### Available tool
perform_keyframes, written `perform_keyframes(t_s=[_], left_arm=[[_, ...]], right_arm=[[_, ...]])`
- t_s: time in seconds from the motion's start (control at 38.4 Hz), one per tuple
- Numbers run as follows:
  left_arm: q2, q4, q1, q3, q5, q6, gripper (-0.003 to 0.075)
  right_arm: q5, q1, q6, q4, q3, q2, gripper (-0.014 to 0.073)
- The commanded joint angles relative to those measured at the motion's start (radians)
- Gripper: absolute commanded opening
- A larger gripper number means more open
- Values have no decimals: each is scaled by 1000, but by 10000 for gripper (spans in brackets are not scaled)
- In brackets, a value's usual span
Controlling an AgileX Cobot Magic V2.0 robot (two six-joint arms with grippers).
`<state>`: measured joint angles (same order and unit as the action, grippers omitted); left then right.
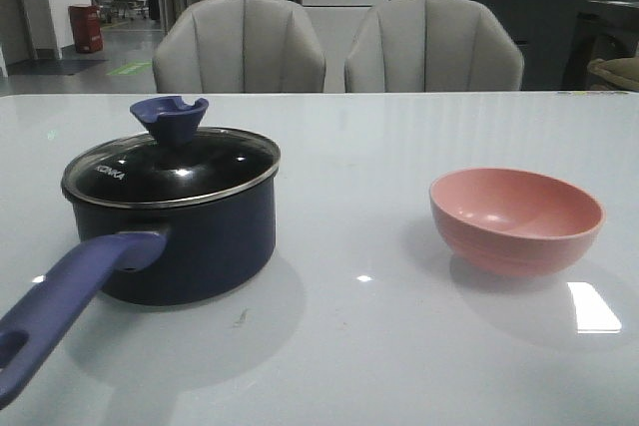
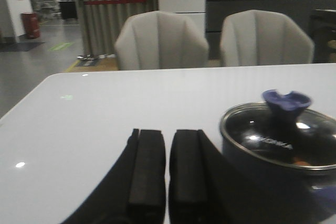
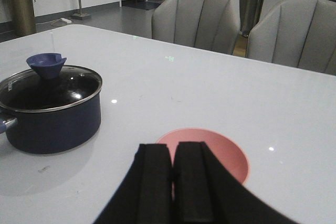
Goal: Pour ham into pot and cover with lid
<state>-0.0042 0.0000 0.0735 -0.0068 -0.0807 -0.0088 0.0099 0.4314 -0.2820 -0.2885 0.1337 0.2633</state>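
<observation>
On the pot [image 1: 175, 236] the lid [image 1: 170, 162] sits flush, so I judge the job finished. Through the glass in my left wrist view I catch an orange bit, probably ham [image 2: 300, 161]. The bowl [image 1: 516, 218], well right of the pot, looks empty. My left gripper [image 2: 167, 174] and right gripper [image 3: 173, 182] are nearly closed, holding nothing, both pulled back from the pot.

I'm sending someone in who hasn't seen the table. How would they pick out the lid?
On the white table in front of two grey chairs stand only a dark pot and a pink bowl. The lid sits on the pot: round glass, metal rim, white KONKA lettering, flared blue-purple knob.
</observation>
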Motion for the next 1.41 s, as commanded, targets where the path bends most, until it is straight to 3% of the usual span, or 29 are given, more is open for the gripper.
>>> perform_keyframes(t_s=[0.0,1.25,1.38], left_arm=[[-18,-16,-64,35,158,-25,120],[-18,-16,-97,33,127,-40,120],[-18,-16,-97,33,127,-40,120]], right_arm=[[-73,3,-5,3,29,5,169],[-81,2,-11,4,15,5,169],[-68,-45,-12,67,-9,2,169]])
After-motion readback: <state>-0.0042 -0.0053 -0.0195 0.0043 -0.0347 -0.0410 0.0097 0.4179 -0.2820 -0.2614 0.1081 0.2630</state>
